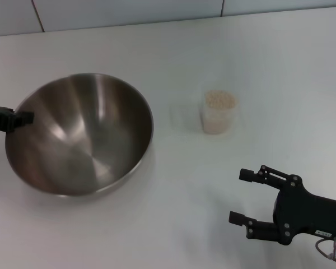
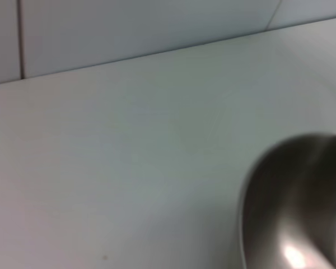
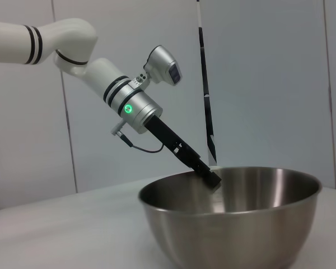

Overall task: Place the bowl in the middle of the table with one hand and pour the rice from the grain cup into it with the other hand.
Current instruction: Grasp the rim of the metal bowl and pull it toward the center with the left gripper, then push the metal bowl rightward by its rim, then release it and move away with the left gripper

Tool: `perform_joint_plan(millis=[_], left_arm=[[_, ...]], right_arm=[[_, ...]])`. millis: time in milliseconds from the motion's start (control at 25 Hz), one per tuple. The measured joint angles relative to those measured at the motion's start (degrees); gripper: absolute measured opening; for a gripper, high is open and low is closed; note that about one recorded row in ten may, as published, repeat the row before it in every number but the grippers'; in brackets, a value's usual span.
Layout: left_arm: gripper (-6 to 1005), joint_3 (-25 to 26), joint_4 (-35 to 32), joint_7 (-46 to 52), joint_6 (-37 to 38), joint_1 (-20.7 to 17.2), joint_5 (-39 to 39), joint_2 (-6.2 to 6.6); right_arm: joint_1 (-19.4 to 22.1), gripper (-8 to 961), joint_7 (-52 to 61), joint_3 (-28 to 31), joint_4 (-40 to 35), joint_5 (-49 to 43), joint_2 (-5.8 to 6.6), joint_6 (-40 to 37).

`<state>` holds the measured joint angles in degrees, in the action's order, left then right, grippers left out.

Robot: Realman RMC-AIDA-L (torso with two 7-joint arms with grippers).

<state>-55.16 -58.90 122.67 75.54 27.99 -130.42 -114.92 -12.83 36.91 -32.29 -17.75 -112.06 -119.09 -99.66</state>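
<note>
The steel bowl (image 1: 81,134) sits on the left of the white table (image 1: 252,50). My left gripper (image 1: 21,118) comes in from the left edge and is closing on the bowl's left rim. The right wrist view shows the same gripper at the bowl (image 3: 235,224), with one finger inside the rim. Part of the bowl (image 2: 302,207) shows in the left wrist view. The clear grain cup (image 1: 219,115) stands upright right of the bowl, full of rice (image 1: 220,100). My right gripper (image 1: 241,196) is open and empty near the table's front right, short of the cup.
A tiled wall (image 1: 129,11) runs along the table's far edge. The left arm (image 3: 73,42) reaches down to the bowl from above. Bare tabletop lies between the bowl and the cup.
</note>
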Motion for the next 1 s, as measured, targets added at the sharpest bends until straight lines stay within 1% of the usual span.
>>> perform_joint_plan(millis=[40, 80, 120, 200, 280, 360, 480, 560, 600, 640, 680, 760, 1000], left_arm=[[230, 0.00, 0.00, 0.00, 0.00, 0.00, 0.00, 0.00], [137, 0.00, 0.80, 0.10, 0.31, 0.76, 0.03, 0.26], [124, 0.00, 0.80, 0.10, 0.31, 0.76, 0.03, 0.26], [99, 0.30, 3.48, 0.32, 0.59, 2.38, 0.14, 1.10], [73, 0.98, 5.38, 0.30, 0.80, 3.57, 0.32, 1.57], [48, 2.96, 8.27, -0.25, 1.65, 5.77, 0.40, 2.41], [42, 5.61, 10.85, -1.44, 3.71, 8.58, 0.44, 3.33], [38, 6.90, 13.20, -2.07, 5.50, 11.40, 0.47, 4.44], [40, 6.90, 13.20, -2.07, 5.50, 11.40, 0.47, 4.44], [42, 7.06, 13.71, -2.13, 5.78, 12.34, 0.48, 4.61], [44, 7.10, 14.01, -2.23, 5.92, 13.74, 0.47, 4.55], [48, 6.98, 14.12, -2.42, 5.75, 14.43, 0.39, 4.29], [60, 6.65, 16.89, -4.15, 2.25, 18.63, -0.98, 1.89]], right_arm=[[0.00, 828, 0.00, 0.01, 0.00, 0.00, 0.00, 0.00], [0.00, 828, 0.00, 0.01, 0.00, -0.01, 0.00, 0.00], [0.00, 828, 0.00, 0.01, 0.00, -0.01, 0.00, 0.00], [0.00, 828, 0.00, 0.03, 0.00, -0.04, 0.00, 0.00], [0.00, 828, 0.00, 0.03, 0.00, -0.05, 0.00, 0.00], [0.00, 828, 0.01, -0.01, 0.00, -0.11, 0.00, 0.00], [0.00, 829, 0.07, -0.06, 0.00, -0.14, 0.00, 0.00], [-0.05, 829, 0.14, -0.14, 0.00, -0.16, 0.00, 0.01], [-0.05, 829, 0.14, -0.14, 0.00, -0.16, 0.00, 0.01], [-0.05, 829, 0.16, -0.18, 0.00, -0.16, 0.00, 0.02], [-0.06, 829, 0.17, -0.28, 0.00, -0.15, 0.00, 0.03], [-0.07, 829, 0.17, -0.32, 0.00, -0.10, 0.00, 0.04], [-0.09, 829, 0.17, -0.40, 0.00, 0.00, 0.00, 0.08]])
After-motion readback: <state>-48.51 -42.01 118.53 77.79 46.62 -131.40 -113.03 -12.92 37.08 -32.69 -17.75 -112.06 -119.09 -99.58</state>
